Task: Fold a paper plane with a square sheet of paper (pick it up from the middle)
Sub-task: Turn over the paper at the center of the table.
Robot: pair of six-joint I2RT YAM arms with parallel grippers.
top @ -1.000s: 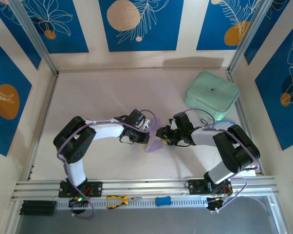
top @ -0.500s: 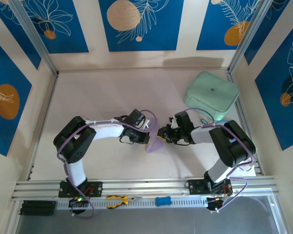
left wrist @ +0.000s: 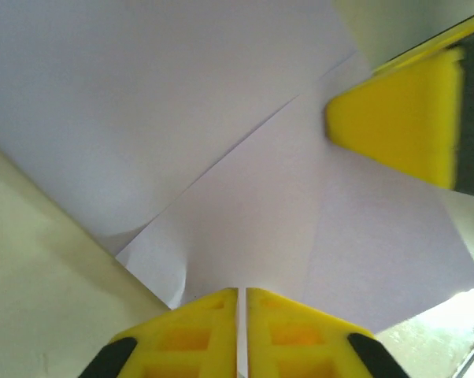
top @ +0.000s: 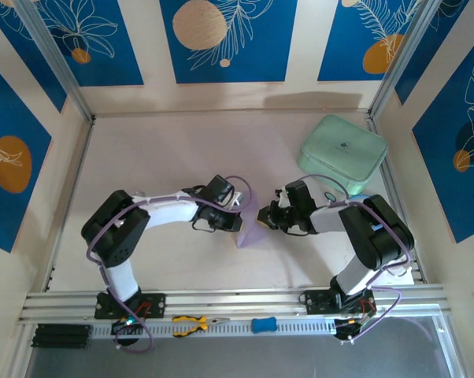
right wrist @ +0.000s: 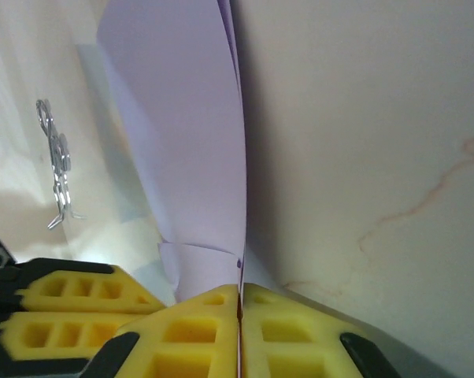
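Lavender and thin, the part-folded sheet of paper (top: 250, 235) sits between the two arms, just right of the table's (top: 166, 150) middle and closer to its near edge than its far one. The left gripper (left wrist: 238, 298) is pinched flat on one edge of it. The right gripper (right wrist: 239, 293) is clamped on the opposite fold (on both, the yellow pads meet with only paper between). From the right fingers the sheet's long axis runs straight away, standing on edge. We judge both arms equally near, so the next crease turns on that shared line. Beyond, a mint-green rounded case (top: 342, 152) rests by the far right corner.
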